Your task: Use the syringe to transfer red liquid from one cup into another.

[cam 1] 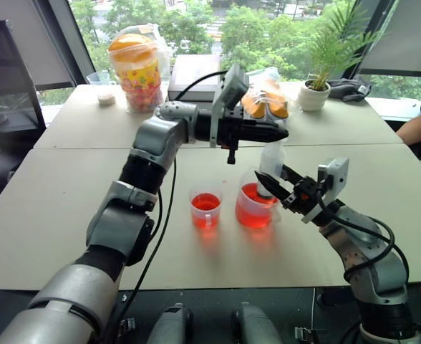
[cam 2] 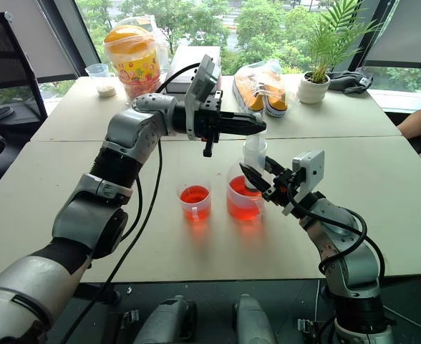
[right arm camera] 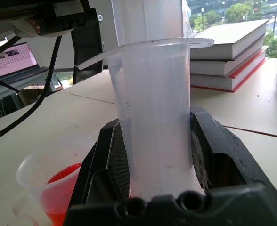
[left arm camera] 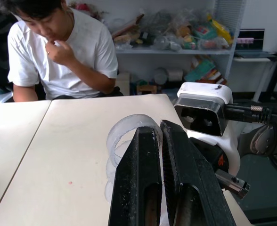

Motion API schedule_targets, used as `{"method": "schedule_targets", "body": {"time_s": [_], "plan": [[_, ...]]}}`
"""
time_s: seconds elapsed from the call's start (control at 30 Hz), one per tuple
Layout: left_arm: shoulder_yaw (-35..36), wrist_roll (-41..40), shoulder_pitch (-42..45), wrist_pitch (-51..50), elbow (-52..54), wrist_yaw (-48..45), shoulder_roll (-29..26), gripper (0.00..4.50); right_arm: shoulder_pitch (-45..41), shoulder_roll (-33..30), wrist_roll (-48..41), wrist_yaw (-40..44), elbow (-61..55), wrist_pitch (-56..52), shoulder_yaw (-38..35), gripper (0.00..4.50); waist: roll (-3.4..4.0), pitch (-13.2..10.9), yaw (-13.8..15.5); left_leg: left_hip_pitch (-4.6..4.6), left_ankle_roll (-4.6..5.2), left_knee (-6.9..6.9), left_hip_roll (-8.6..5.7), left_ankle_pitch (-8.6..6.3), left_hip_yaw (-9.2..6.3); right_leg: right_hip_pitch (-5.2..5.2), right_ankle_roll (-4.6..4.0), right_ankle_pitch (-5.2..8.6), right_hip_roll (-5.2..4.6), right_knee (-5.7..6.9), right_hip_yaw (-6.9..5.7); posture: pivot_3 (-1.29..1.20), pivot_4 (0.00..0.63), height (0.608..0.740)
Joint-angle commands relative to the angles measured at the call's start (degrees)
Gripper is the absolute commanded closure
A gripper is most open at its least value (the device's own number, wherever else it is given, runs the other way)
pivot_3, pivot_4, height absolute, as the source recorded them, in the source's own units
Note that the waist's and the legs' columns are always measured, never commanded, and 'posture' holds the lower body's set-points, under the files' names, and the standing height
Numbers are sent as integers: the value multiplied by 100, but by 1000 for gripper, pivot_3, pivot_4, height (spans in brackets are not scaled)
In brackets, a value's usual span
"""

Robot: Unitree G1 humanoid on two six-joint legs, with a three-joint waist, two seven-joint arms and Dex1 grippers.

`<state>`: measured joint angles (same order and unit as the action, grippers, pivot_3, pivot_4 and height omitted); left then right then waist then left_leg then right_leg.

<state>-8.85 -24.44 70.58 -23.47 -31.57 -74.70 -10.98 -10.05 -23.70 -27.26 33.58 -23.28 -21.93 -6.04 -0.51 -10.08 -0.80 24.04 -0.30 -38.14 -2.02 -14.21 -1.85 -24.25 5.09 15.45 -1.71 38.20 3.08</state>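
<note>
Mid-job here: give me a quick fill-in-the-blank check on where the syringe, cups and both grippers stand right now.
1. The right gripper is shut on the barrel of the ____.
2. The syringe stands upright over the ____ of the two cups, the larger cup.
3. The smaller cup holds ____ liquid.
4. The left gripper, above the plunger, has its fingers ____.

Missing words: syringe; larger; red; shut

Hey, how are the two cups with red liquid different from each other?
The smaller cup is narrower and shorter than the larger cup. The syringe, clamped by the right gripper, stands upright over the larger cup, while the smaller cup stands apart to its left with nothing in it but liquid. Both are clear plastic, upright on the table, holding red liquid.
</note>
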Motion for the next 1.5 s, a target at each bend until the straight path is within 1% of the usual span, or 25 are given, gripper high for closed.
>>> {"method": "schedule_targets", "body": {"time_s": [0.03,0.13,0.23,0.33,0.47,0.5,0.63,0.8,0.9,1.07,1.17,1.27,1.33,1.4,1.5], "plan": [[531,-146,451,257,167,239,-83,4422,83,-35,0,247,-139,-67,439,3090,0,0,0,0,0,0,0,0,0,0,0,0,0,0,0,0,150,740],[488,-159,353,170,274,136,-107,4422,23,-39,-4,242,-156,-73,425,3090,0,0,0,0,0,0,0,0,0,0,0,0,0,0,0,0,150,740],[479,-184,282,5,313,111,-144,3574,-75,-42,-30,184,-198,-81,355,3090,0,0,-11,0,0,0,0,0,0,0,0,0,0,0,0,0,150,740],[411,-136,182,-22,381,9,-228,2220,-192,-57,-84,114,-237,-118,246,3090,0,0,-3,0,0,0,0,0,-1,0,0,0,1,1,-1,0,150,740],[275,-69,-45,-86,618,-336,-468,282,-320,-80,-156,51,-271,-198,111,3090,0,0,-3,0,0,0,0,0,-1,0,0,0,0,0,-1,0,150,740],[248,-77,-104,-104,700,-464,-545,65,-338,-83,-167,44,-273,-211,87,3090,0,0,-4,0,0,0,0,0,-1,0,0,0,0,0,0,0,150,740],[285,-168,-298,-350,946,-758,-958,65,-419,-125,-205,28,-262,-234,-13,3090,0,0,-26,-2,0,1,3,0,0,-1,0,0,1,2,1,0,150,740],[439,-107,-474,-362,1003,-749,-1512,65,-537,-121,-242,9,-254,-219,-73,3090,0,0,-10,-1,0,1,2,0,-1,-1,0,0,-1,1,0,0,150,740],[679,-85,-496,-362,846,-561,-1888,65,-1008,-205,-485,-45,-415,-400,-212,3090,1,0,-23,0,0,1,2,0,-1,-4,0,0,-1,2,0,0,150,740],[962,-68,-528,-376,665,-322,-2269,65,-1988,-297,-1006,-18,-450,-751,-242,3090,1,0,-19,0,0,2,6,0,-3,-7,0,0,-6,3,-1,0,150,740],[1057,-66,-639,-427,706,-253,-2474,65,-2547,-34,-1269,91,-229,-871,27,3090,1,0,-13,1,0,4,6,0,-4,-7,-1,0,-8,1,-4,0,150,740],[1142,-120,-748,-543,841,-183,-2621,65,-2725,251,-1182,249,73,-763,356,3090,0,0,-11,2,0,3,6,0,-4,-7,-1,0,-10,2,-3,0,150,740],[1228,-186,-837,-688,996,-142,-2741,65,-2740,503,-1038,403,377,-587,628,3090,0,0,-21,3,0,2,5,0,-3,-7,-1,0,-11,2,-4,0,150,740],[1274,-251,-885,-809,1114,-115,-2814,65,-2705,626,-910,524,564,-431,780,3090,0,0,-11,3,0,2,5,0,-3,-8,-1,0,-11,3,-3,0,150,740],[1403,-518,-941,-1230,1466,-87,-2969,65,-2395,766,-538,920,1017,-11,1221,3090,0,0,-11,5,0,2,5,0,-4,-9,-1,0,-11,2,-5,0,150,740]]}}
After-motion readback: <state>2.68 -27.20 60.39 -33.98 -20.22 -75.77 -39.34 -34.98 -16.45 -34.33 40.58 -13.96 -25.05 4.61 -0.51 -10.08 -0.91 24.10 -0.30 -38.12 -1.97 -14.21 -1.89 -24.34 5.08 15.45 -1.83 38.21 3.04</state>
